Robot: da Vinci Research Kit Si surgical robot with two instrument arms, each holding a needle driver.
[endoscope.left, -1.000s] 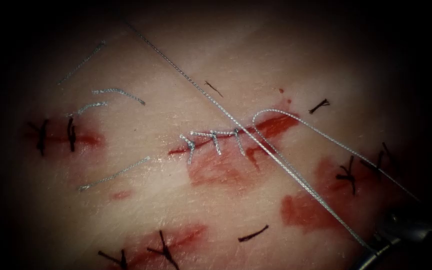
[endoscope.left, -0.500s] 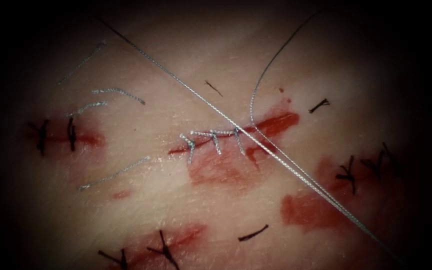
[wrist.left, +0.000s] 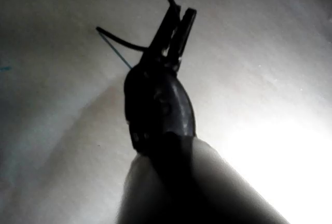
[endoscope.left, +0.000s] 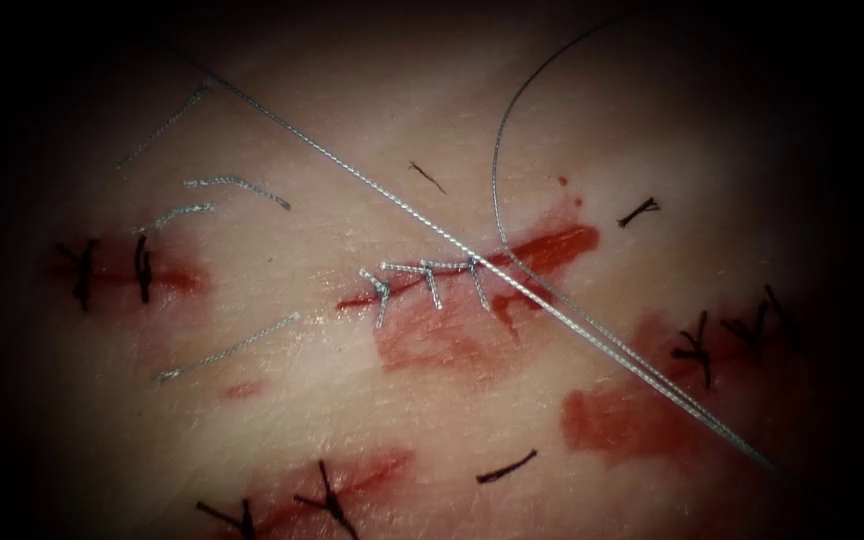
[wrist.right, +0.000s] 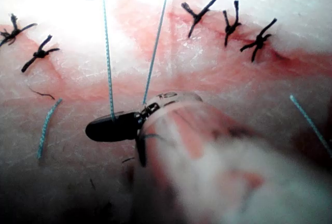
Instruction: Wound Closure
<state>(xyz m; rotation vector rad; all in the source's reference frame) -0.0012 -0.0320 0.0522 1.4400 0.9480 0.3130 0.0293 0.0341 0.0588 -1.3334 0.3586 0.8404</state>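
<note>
2 strands of grey thread (endoscope.left: 592,335) rise from the near right edge of the endoscope view and run close together to the last of 3 separate knotted stitches (endoscope.left: 430,280) on the cut (endoscope.left: 542,250).

- Right tool (wrist.right: 98,127): its dark jaws lie shut over the tissue (endoscope.left: 352,130), apparently clamped on the thread (wrist.right: 107,53). 2 strands lead away from it.
- Cut: the left part is stitched. The right end is open and filled with red fluid (endoscope.left: 552,248).
- Beyond the cut: 1 strand runs straight and taut to the far left. The other curves slackly to the far right.
- Left tool (wrist.left: 184,11): its jaws stand almost closed on a dark curved needle (wrist.left: 122,40), probably gripped mid-curve. The needle is in the air, clear of the tissue.

Tension advice: pull in line with the stitch row and evenly, so the thread seats without cutting the wound edge. Keep the slack loop off the loose cut ends (endoscope.left: 237,185).

The wrist views give the grips and the needle. The endoscope view gives the stitch row and the course of both strands.
</note>
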